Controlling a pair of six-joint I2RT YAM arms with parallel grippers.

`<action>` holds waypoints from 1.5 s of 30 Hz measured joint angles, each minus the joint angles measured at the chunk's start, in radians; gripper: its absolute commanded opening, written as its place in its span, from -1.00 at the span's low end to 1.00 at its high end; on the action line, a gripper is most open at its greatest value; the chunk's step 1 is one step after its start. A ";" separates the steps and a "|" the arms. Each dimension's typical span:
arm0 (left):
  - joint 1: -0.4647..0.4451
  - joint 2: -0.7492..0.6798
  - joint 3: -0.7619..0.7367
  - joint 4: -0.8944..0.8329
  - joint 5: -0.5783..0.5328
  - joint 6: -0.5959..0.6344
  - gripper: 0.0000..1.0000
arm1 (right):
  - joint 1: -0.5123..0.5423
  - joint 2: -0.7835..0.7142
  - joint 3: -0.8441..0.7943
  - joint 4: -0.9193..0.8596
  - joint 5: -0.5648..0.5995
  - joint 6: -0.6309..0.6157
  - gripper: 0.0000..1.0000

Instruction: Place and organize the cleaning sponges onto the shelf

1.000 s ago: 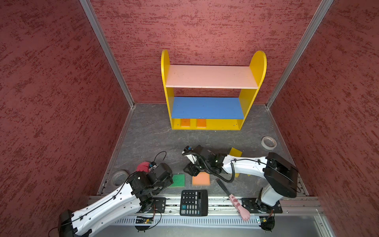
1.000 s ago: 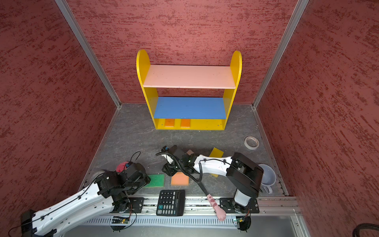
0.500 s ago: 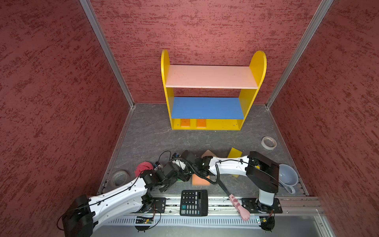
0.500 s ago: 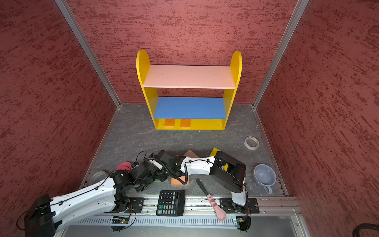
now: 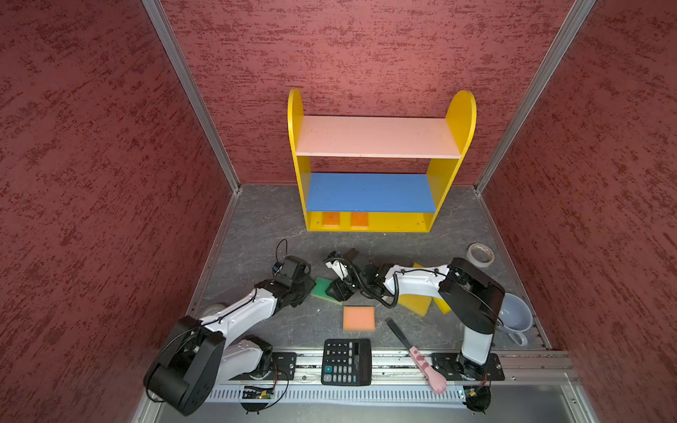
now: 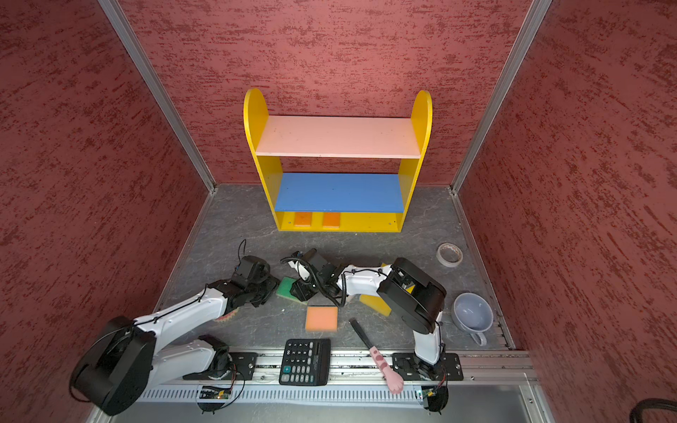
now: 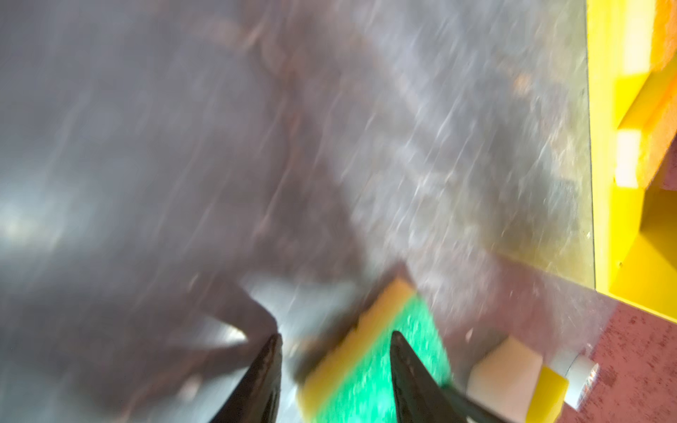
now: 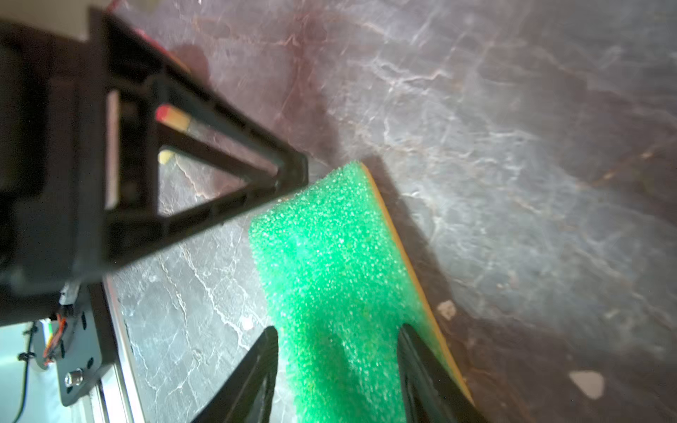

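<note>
1. While the right gripper [image 8: 337,329] is part open over the green sponge [image 8: 329,249], the left gripper [image 7: 334,336] is parked at the sponge's other end, one fingertip touching its corner.
2. Left jaws stand apart with one finger over the green face, but that wrist view is pretty smeared, so can't tell if they actually pinch it.
3. Green sponge is left of the table's [image 5: 256,234] middle, yellow layer underneath.
4. Toward the front edge, a peach sponge [image 5: 359,318] lies flat; yellow sponges [image 5: 415,305] sit under the right arm [image 5: 417,284].
5. At the back edge stands the shelf [image 5: 459,121], two orange sponges [image 5: 330,219] at the left end of its bottom board.
</note>
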 measured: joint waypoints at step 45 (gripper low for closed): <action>0.010 0.200 0.219 -0.045 0.201 0.142 0.11 | -0.113 0.034 -0.087 0.200 -0.036 0.161 0.01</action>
